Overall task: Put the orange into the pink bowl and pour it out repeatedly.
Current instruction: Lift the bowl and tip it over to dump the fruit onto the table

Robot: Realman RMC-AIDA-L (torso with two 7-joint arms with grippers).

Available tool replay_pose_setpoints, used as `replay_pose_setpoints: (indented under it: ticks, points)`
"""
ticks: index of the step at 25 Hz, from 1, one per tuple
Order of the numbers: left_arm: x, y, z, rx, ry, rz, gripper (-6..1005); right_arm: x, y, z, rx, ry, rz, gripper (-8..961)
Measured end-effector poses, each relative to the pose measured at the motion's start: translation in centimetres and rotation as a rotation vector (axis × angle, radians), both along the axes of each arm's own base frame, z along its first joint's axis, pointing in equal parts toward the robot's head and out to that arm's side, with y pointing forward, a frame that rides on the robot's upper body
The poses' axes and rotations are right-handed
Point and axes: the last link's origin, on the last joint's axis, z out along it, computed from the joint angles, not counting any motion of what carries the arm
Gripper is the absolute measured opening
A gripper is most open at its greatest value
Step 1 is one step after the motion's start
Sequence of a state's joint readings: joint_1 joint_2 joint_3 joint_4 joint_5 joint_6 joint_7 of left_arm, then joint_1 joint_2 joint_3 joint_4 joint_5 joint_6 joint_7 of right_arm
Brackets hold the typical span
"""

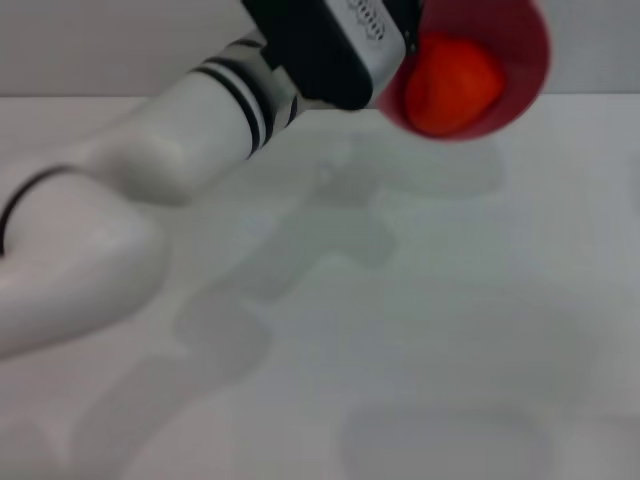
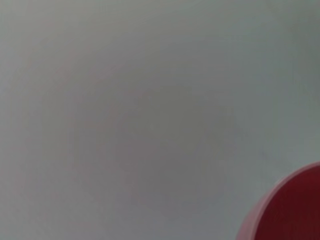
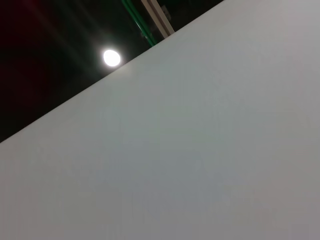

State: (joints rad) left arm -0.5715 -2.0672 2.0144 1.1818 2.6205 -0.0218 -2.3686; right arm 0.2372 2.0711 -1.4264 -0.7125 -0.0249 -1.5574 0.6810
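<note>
The pink bowl (image 1: 528, 45) hangs above the far part of the white table, tipped so that its opening faces me. Inside it, against the lower wall, lies the orange (image 1: 452, 85). My left gripper (image 1: 400, 45), a black block at the end of the white left arm, is shut on the bowl's left rim. A curved piece of the pink bowl (image 2: 295, 210) also shows in a corner of the left wrist view, over bare table. The right gripper is out of view.
The white table (image 1: 420, 300) carries only the shadows of the arm and bowl. My left arm (image 1: 120, 200) crosses the left half of the head view. The right wrist view shows a pale wall and a dark ceiling with a lamp (image 3: 111, 57).
</note>
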Motion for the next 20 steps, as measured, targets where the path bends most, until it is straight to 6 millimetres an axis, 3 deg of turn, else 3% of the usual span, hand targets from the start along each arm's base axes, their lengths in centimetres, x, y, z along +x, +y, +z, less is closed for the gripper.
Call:
replay_pose_setpoints:
  ticks: [6,20]
  points:
    - [-0.3,-1.6,0.0,0.132,-0.126,-0.155,43,-0.1,0.2,-0.1,-0.003,-0.001,0.003,439]
    - [0.2,-2.7,1.5,0.239,-0.258,-0.259,44,0.1,0.6,-0.4,-0.018,0.001,-0.006,438]
